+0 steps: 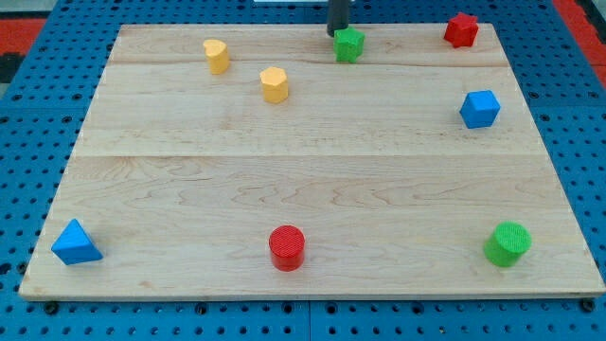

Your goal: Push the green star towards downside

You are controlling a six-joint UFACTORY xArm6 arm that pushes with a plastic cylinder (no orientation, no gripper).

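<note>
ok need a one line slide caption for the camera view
My tip sits just above-left of the green star at the board's top edge, poised to push it down.

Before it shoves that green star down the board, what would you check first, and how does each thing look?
1. My tip sits at the green star's top edge, on the far side: ok.
2. Tip touching the star: cannot tell.
3. Path straight down the wooden board free of blocks: ok.
4. Red cylinder lies left of that path: ok.
5. Yellow block well off to the view's left: ok.
</note>
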